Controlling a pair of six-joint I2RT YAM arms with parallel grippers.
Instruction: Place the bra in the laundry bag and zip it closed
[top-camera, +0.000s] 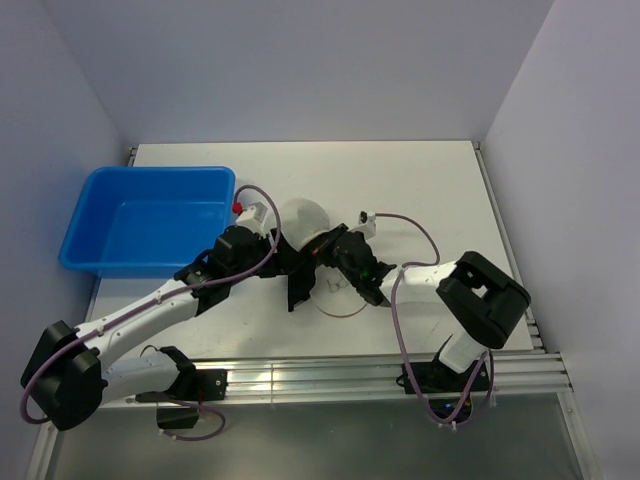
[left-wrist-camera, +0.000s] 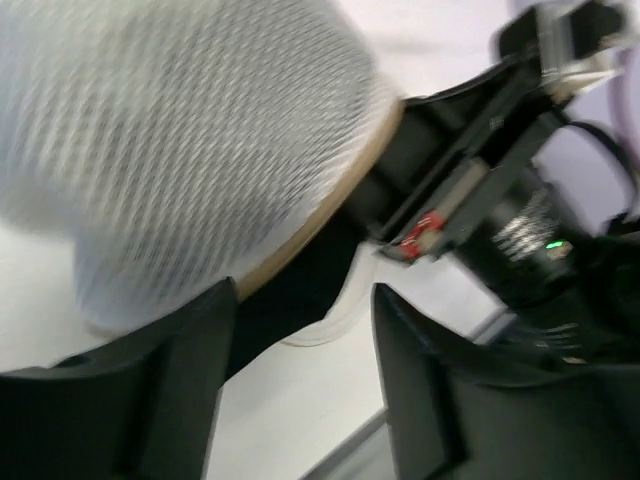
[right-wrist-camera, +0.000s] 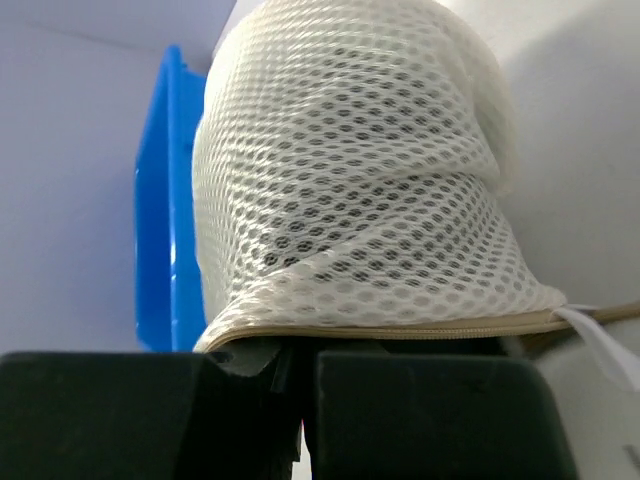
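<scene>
Setting: a white table (top-camera: 430, 190) boxed in by pale lilac walls, arm bases along the bottom edge of the top view.
Laundry bag: the mesh laundry bag (top-camera: 303, 220) sits at mid-frame in the top view and stands up as a white dome. In the right wrist view it fills the centre, with its tan zip rim (right-wrist-camera: 420, 328) running along its base.
Bra: the cups cannot be made out through the mesh. The thin edge of the bag's flat end panel curves on the table just below the bag in the top view. A small white tab of the bag shows at the right edge of the right wrist view, trailing from under the rim. The bra is the black cloth hanging out of the bag's mouth.
Right gripper: the right gripper (right-wrist-camera: 300, 365) sits at the bottom of its own view with its fingers pressed together. They appear to nip the bag's rim, which dips down to them.
Left gripper: the left gripper (left-wrist-camera: 300, 300) has its fingers spread. Between them show black bra cloth, bare table and a curve of the bag's edge, and the bag's rim lies just beyond the tips, upper left.
Blue tub: the blue tub (top-camera: 150, 175) is at the upper left of the top view, apart from the bag, with nothing seen inside.
Progress: loading is not done, with much of the black bra still hanging out.
Left to do: tuck the black bra in, then run the zip round. The zip pull is not visible, so it is unclear how much is closed.
</scene>
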